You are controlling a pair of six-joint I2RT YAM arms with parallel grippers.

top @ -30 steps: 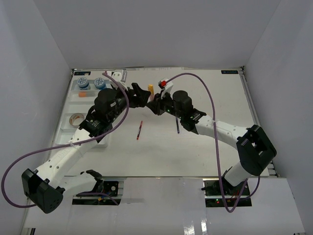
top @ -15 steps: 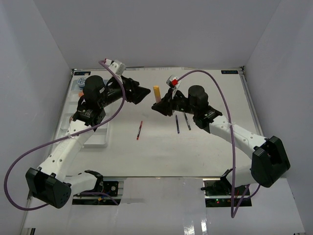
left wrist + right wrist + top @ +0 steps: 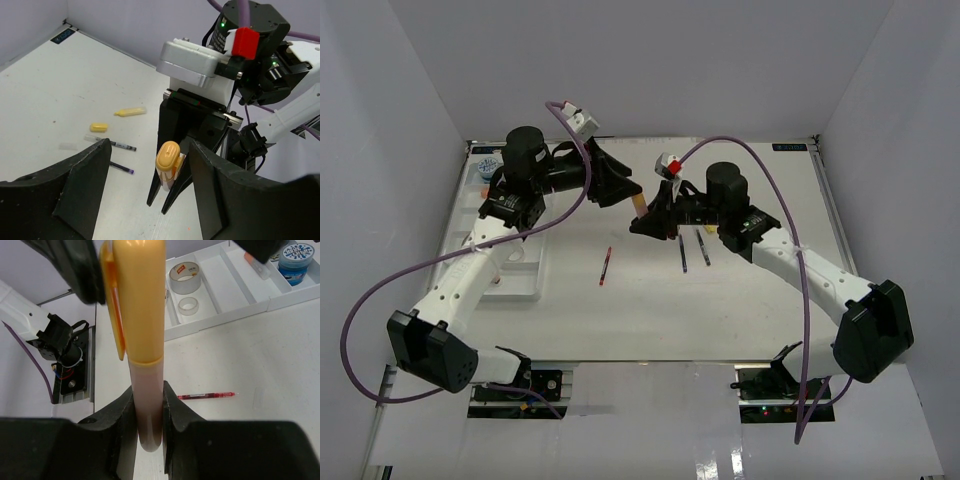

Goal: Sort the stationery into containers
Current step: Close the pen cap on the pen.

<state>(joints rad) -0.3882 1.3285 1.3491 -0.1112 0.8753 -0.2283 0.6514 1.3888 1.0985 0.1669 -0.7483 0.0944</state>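
Right gripper (image 3: 148,412) clamps the orange marker (image 3: 137,315) upright; left gripper (image 3: 148,155) gapes wide, jaws flanking its cap.

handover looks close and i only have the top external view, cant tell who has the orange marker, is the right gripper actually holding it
Observer: Yes. The right wrist view shows the right gripper shut on the orange marker. It grips the pale barrel, and the capped end points away from it.
Operator: ok and are the left fingers on it yet
Observer: No. In the left wrist view the left gripper is open. The marker's cap shows between its fingers, and neither finger touches it.
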